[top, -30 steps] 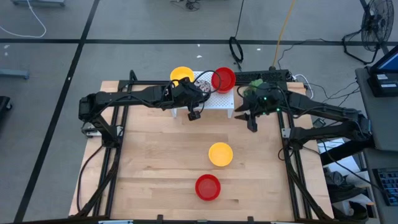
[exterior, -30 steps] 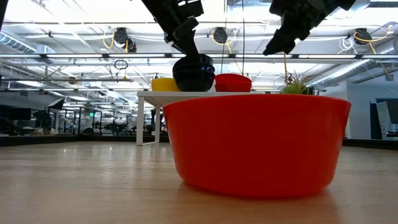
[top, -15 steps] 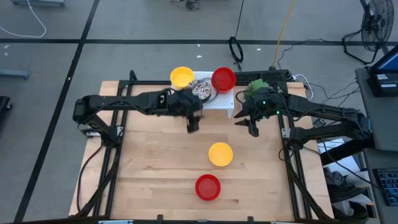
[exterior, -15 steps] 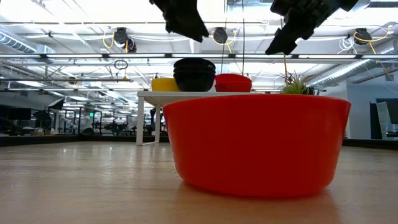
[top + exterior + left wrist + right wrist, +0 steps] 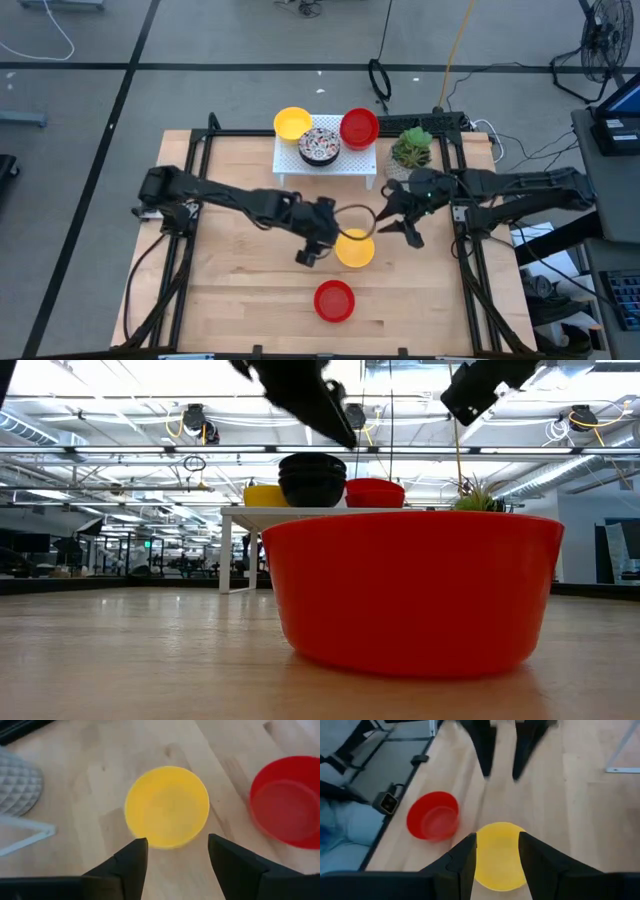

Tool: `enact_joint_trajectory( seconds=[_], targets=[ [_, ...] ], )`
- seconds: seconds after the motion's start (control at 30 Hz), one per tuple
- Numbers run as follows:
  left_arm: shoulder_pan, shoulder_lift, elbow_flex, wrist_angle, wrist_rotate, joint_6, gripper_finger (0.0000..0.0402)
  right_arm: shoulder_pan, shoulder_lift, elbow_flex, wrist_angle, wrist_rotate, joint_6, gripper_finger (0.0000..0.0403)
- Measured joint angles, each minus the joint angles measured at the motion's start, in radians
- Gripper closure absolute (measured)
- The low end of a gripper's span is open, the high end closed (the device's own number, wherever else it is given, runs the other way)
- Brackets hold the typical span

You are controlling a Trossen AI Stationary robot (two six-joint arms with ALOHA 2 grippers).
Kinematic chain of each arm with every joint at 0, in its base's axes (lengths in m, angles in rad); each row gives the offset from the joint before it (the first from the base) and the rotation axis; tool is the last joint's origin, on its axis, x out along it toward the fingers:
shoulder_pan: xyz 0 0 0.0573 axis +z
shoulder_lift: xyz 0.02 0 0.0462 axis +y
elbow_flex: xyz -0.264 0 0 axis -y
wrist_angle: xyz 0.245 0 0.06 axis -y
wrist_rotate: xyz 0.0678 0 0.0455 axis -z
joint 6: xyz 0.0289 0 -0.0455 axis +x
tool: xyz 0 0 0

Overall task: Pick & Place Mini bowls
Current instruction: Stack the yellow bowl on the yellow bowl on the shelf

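Your left claw point(image 5: 318, 245) hangs over the table point(image 5: 240, 290) just beside the loose yellow bowl point(image 5: 355, 248), on its left edge in the high view. Fingers point(image 5: 131, 862) are about half open w/ nothing between them; in the left wrist view the yellow bowl point(image 5: 167, 806) sits just ahead of the gap, not inside it.

Your right claw point(image 5: 400, 222) is on the other side of the same bowl, near its upper right rim, only part open & empty. Its wrist view looks down on the yellow bowl point(image 5: 501, 854) between its own fingers point(image 5: 462, 860), w/ the left claw point(image 5: 501, 751) facing it from across.

The loose red bowl point(image 5: 334, 301) sits alone nearer the front edge, apart from both claws; it fills the low view point(image 5: 412, 590).

On the white rack point(image 5: 350, 160) at the back: a yellow bowl point(image 5: 292, 124) at the left corner, mosaic bowls point(image 5: 320, 146) in the middle, a red bowl point(image 5: 359, 128) at the right. Low view shows the mosaic ones as a stack; can't tell how many. Potted plant point(image 5: 411, 148) stands just right of the rack.
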State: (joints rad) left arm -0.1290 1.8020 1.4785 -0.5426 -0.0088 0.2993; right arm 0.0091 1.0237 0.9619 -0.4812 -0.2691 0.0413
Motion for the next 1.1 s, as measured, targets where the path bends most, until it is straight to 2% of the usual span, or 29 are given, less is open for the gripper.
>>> enact_joint_trajectory(
  seconds=[0.13, 0.23, 0.53, 0.83, 0.97, 1.1],
  targets=[
    [-0.004, 0.082, 0.000, 0.058, 0.006, 0.027, 0.0200, 0.043, 0.000, 0.000, -0.012, 0.088, 0.028, 0.0266],
    [-0.004, 0.130, 0.000, 0.066, 0.009, 0.037, 0.0209, 0.067, 0.000, 0.000, -0.028, 0.115, 0.043, 0.0266],
    [-0.005, 0.232, 0.000, 0.126, 0.097, 0.033, 0.0236, 0.091, 0.000, 0.000, -0.032, 0.116, 0.052, 0.0266],
    [-0.005, 0.299, 0.000, 0.174, 0.121, 0.040, 0.0265, 0.091, 0.000, 0.001, -0.047, 0.116, 0.052, 0.0266],
    [-0.005, 0.309, 0.000, 0.160, 0.121, 0.045, 0.0294, 0.091, 0.000, 0.001, -0.050, 0.116, 0.052, 0.0266],
    [-0.006, 0.295, 0.000, 0.130, 0.076, 0.040, 0.0357, 0.091, 0.000, 0.001, -0.050, 0.116, 0.052, 0.0266]
  ],
)
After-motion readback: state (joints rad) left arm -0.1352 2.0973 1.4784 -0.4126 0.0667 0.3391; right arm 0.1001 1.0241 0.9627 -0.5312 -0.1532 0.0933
